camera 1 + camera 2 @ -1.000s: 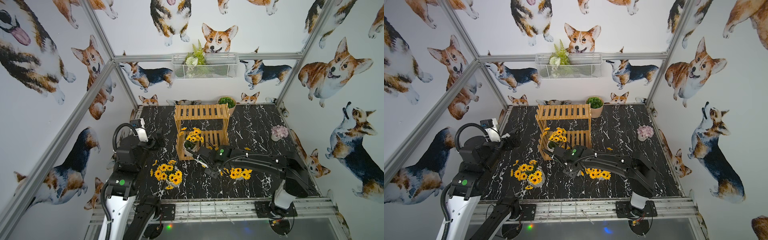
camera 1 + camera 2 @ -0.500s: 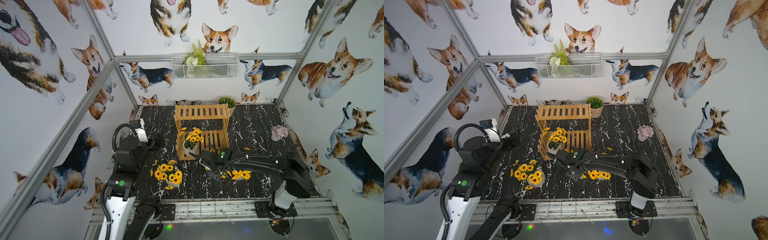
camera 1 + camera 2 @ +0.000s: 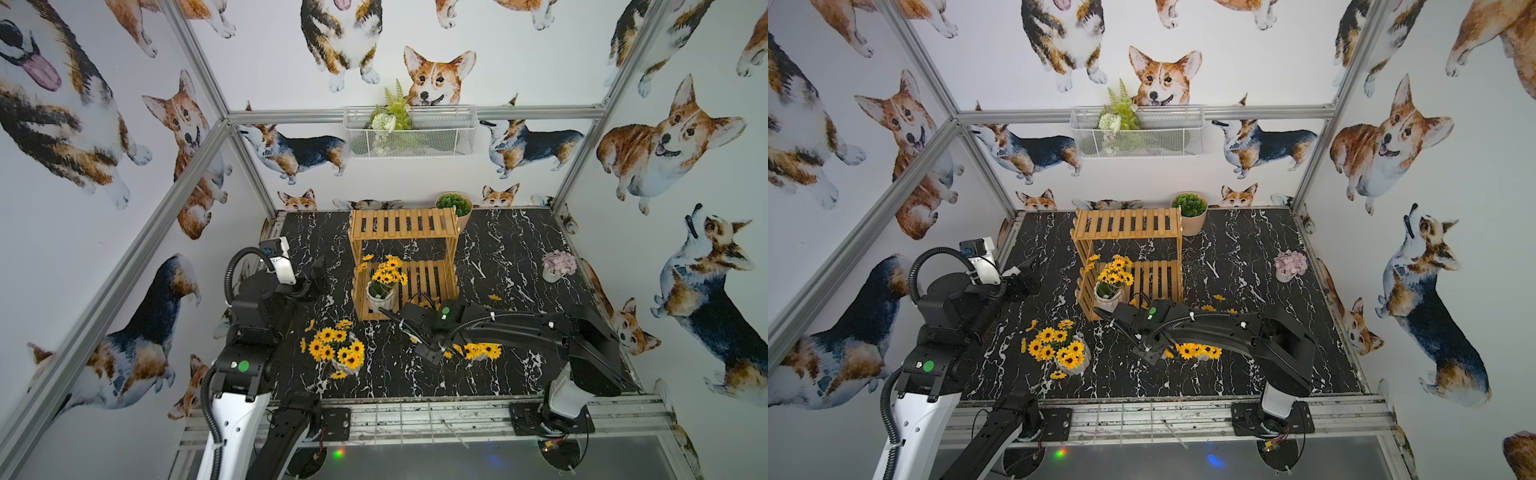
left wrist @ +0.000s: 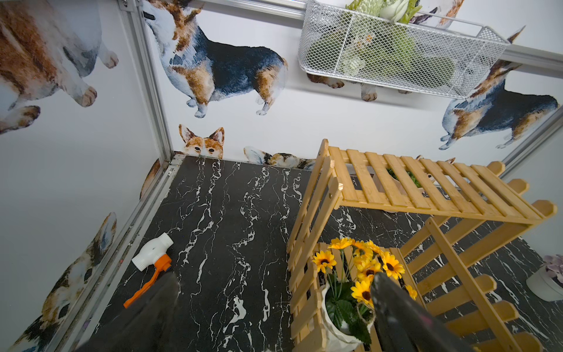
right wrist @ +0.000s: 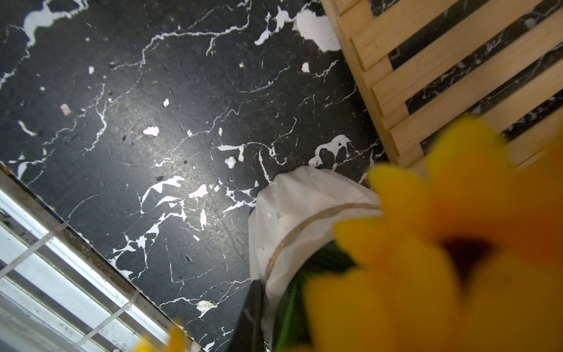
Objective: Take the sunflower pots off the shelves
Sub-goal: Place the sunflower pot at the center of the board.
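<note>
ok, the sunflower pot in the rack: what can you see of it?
The sunflower pot is small, white, ribbed and ceramic-looking, with a twine band below the rim. It holds green leaves and a bunch of yellow, dark-centred flowers. It stands roughly upright at the front of the rack's lower tier, at the end nearer the left arm. It isn't the pot that the shut right gripper is apparently pinching. Whether its base rests on the slats is unclear.

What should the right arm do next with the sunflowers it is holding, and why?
Probably lower the held pot onto the table and open the right end effector. It is shut on the pot's rim, clear of the shelves, with bare table beneath. On the lower shelf stands another pot, not yet taken.
</note>
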`<state>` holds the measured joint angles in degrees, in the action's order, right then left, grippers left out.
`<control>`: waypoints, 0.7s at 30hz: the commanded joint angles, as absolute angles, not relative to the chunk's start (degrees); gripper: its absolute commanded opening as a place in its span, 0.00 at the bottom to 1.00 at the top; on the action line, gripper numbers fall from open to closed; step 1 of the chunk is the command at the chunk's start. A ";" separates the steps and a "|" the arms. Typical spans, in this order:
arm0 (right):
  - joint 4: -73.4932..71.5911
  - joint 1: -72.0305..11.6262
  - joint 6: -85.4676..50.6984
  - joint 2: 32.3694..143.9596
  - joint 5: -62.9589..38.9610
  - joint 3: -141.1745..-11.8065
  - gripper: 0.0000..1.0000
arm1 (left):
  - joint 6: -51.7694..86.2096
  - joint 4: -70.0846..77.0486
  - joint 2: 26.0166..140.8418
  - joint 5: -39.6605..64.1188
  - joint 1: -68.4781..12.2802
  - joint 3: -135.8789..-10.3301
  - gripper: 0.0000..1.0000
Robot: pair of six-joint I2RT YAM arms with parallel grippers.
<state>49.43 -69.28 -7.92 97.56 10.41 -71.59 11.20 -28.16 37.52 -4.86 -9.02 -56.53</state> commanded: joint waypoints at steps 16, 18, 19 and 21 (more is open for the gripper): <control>50.01 -69.35 -9.57 96.54 6.97 -72.31 0.21 | 11.60 -26.50 37.24 -4.84 -8.80 -56.16 1.00; 50.09 -69.35 -9.75 96.09 6.73 -72.56 0.22 | 11.60 -26.51 37.26 -4.84 -8.79 -56.16 1.00; 50.18 -69.35 -9.76 95.97 6.73 -72.71 0.23 | 11.59 -26.49 37.27 -4.83 -8.79 -56.16 1.00; 50.52 -69.35 -9.98 95.07 6.51 -73.17 0.28 | 11.60 -26.45 37.22 -4.82 -8.79 -56.16 1.00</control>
